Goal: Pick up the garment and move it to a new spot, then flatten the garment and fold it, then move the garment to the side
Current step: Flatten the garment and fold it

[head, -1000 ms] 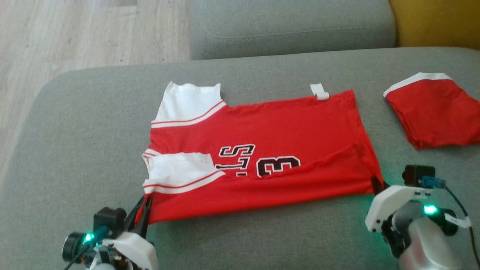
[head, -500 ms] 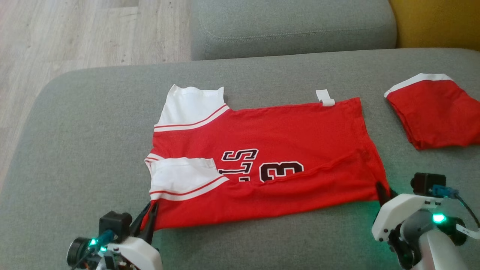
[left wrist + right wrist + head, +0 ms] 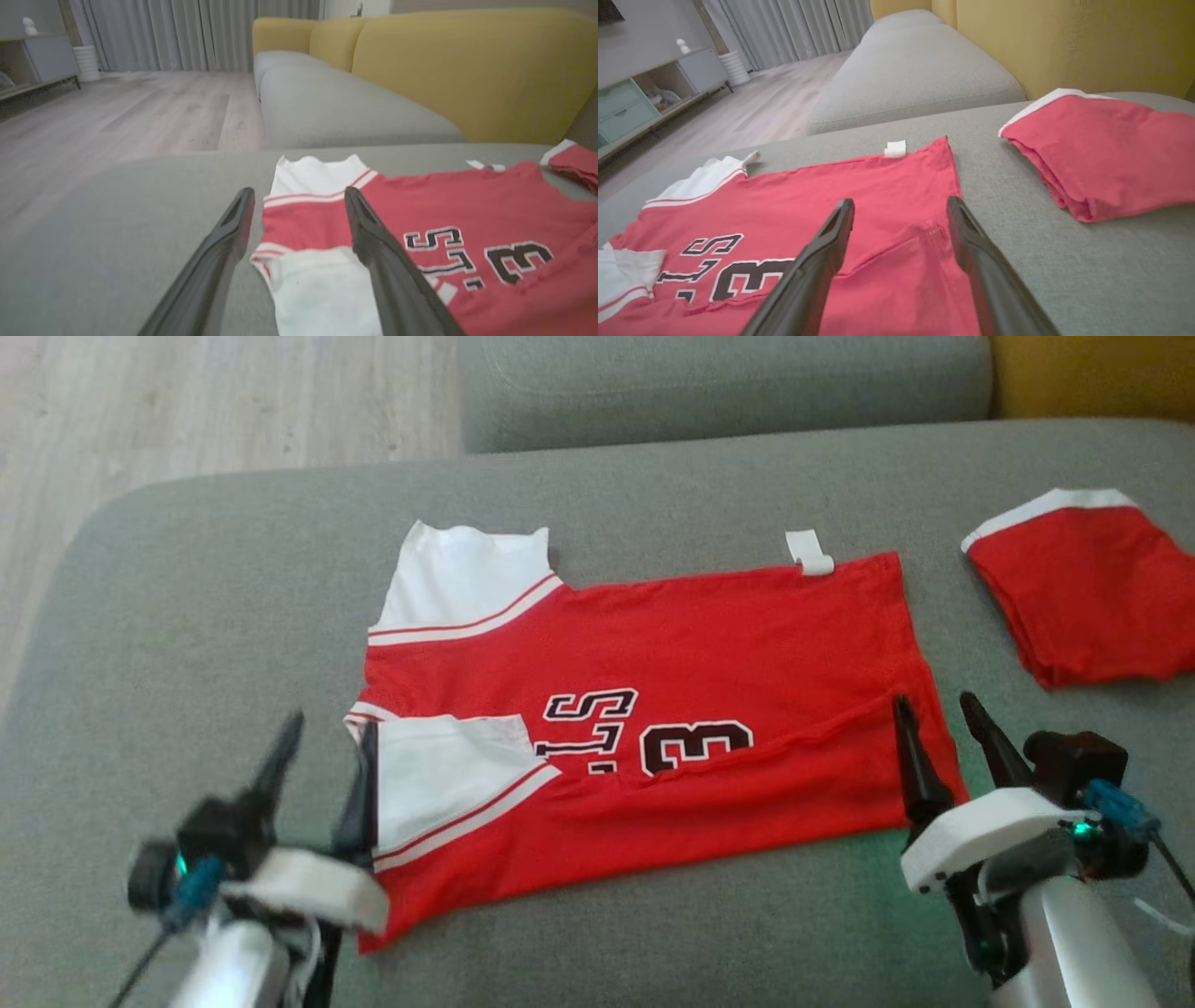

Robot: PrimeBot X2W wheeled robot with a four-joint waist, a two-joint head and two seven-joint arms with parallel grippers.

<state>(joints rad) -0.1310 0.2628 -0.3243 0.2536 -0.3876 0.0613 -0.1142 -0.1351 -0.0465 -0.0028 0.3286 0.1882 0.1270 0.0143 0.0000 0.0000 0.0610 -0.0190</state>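
Observation:
The garment is a red jersey with white sleeves and black lettering, lying flat on the grey cushion with its near long edge folded over. It also fills the lower part of the left wrist view and the right wrist view. My left gripper hovers open over the jersey's near left corner by the white sleeve, nothing between its fingers. My right gripper stands open over the near right corner, its fingers astride the hem, holding nothing.
A second red garment, folded with a white band, lies on the cushion at the far right. Another grey seat cushion and a yellow backrest sit behind. Wooden floor lies beyond the cushion's left edge.
Both grippers have opened and let go of the jersey's near corners, then lifted above it. The near edge now lies folded on the cushion. The head camera has shifted slightly.

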